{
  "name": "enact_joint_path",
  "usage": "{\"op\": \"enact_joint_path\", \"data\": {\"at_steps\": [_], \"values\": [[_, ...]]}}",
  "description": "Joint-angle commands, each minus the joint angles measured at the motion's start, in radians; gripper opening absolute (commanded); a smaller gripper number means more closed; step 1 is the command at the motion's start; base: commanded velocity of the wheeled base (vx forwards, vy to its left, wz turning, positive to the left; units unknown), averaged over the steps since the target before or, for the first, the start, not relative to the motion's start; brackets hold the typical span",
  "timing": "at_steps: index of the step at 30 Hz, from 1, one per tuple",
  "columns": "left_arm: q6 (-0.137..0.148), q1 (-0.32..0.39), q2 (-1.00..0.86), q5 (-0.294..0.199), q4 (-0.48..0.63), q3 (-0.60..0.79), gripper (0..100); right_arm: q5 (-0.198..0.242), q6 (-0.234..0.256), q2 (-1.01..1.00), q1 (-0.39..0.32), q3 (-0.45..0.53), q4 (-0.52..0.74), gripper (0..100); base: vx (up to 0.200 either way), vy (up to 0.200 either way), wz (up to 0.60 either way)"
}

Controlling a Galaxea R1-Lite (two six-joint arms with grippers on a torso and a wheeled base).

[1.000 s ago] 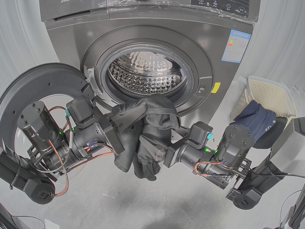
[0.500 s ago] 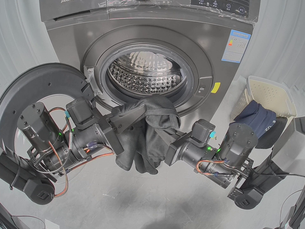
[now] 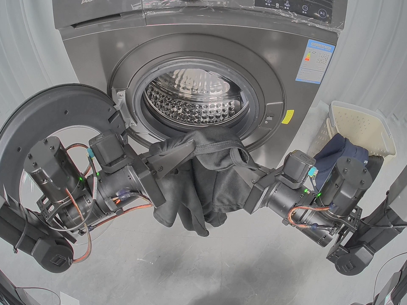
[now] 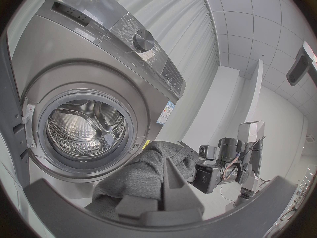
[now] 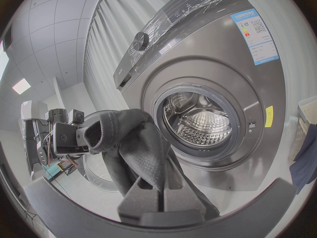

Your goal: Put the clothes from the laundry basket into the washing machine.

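Note:
A black garment (image 3: 212, 170) hangs between my two grippers, just below the open mouth of the washing machine (image 3: 195, 94). My left gripper (image 3: 186, 148) is shut on its left top edge, and the cloth drapes over the fingers (image 4: 175, 185). At the cloth's right side, my right gripper (image 5: 160, 192) is clamped on a fold, with the fingertips buried in cloth in the head view. The drum (image 5: 198, 119) is bare metal inside. At the right, a cream laundry basket (image 3: 364, 123) has a navy garment (image 3: 345, 151) draped over its rim.
The round machine door (image 3: 51, 111) stands swung open at the left, behind my left arm. The basket sits close against the machine's right side, next to my right arm. Grey floor (image 3: 190, 263) lies below the hanging cloth.
My right arm has moved to the right and slightly up and its gripper has closed on the garment, spreading the cloth wider. The left arm has stayed put.

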Motion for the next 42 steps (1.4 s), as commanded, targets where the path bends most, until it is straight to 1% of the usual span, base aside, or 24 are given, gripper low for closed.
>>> {"op": "enact_joint_path", "data": {"at_steps": [1,5,7,8,15,16,17,19,20,21,22,23,24,25,26,36,42], "values": [[-0.001,-0.001,0.001,0.000,0.001,0.002,0,-0.001,0.001,-0.012,-0.007,-0.006,-0.003,0,0.000,0.000,0.00],[-0.004,-0.001,0.000,-0.002,0.001,0.002,0,-0.001,0.001,-0.029,-0.018,-0.009,-0.005,0,0.000,0.000,0.00],[-0.021,0.001,-0.002,-0.003,0.005,0.012,0,-0.002,0.001,-0.077,-0.018,-0.015,0.000,0,0.000,0.000,0.00],[-0.022,0.001,-0.002,-0.008,0.004,0.021,0,-0.001,-0.001,-0.095,-0.018,-0.017,0.006,0,0.000,0.000,0.00],[-0.022,-0.001,0.000,-0.020,0.002,0.033,0,-0.002,0.001,-0.135,-0.015,-0.004,0.009,0,0.000,0.000,0.00],[-0.022,-0.001,0.001,-0.020,0.002,0.035,100,-0.002,0.001,-0.135,-0.015,-0.004,0.007,0,0.000,0.000,0.00],[-0.022,-0.001,0.001,-0.020,0.002,0.035,100,-0.002,0.001,-0.135,-0.015,-0.003,0.009,0,0.000,0.000,0.00],[-0.031,-0.001,0.000,-0.019,0.008,0.028,100,-0.002,0.001,-0.137,-0.015,-0.006,0.009,0,0.000,0.000,0.00],[-0.044,-0.001,0.000,-0.011,0.011,0.028,100,-0.002,0.001,-0.137,-0.015,-0.009,0.009,0,0.000,0.000,0.00],[-0.047,-0.001,0.001,-0.009,0.011,0.028,100,-0.002,0.001,-0.137,-0.015,-0.009,0.009,0,0.000,0.000,0.00],[-0.073,0.002,0.009,0.001,0.001,0.035,100,-0.001,0.001,-0.138,-0.015,-0.014,0.010,0,0.000,0.000,0.00],[-0.082,0.004,0.015,0.011,0.001,0.041,100,-0.002,-0.001,-0.138,-0.013,-0.017,0.010,0,0.000,0.000,0.00],[-0.082,0.004,0.015,0.011,0.001,0.041,100,-0.002,-0.001,-0.138,-0.013,-0.017,0.010,0,0.000,0.000,0.00],[-0.082,0.024,0.021,0.021,-0.007,0.058,100,-0.002,0.001,-0.150,-0.010,-0.017,0.010,0,0.000,0.000,0.00],[-0.080,0.030,0.023,0.021,-0.012,0.070,100,-0.002,0.001,-0.155,-0.005,-0.017,0.010,0,0.000,0.000,0.00],[-0.082,0.035,0.073,0.023,-0.047,0.165,100,-0.001,-0.001,-0.158,0.001,-0.024,0.010,0,0.000,0.000,0.00],[-0.074,0.039,0.130,0.023,-0.090,0.222,100,-0.002,-0.001,-0.163,0.001,-0.027,0.010,0,0.000,0.000,0.00]]}}
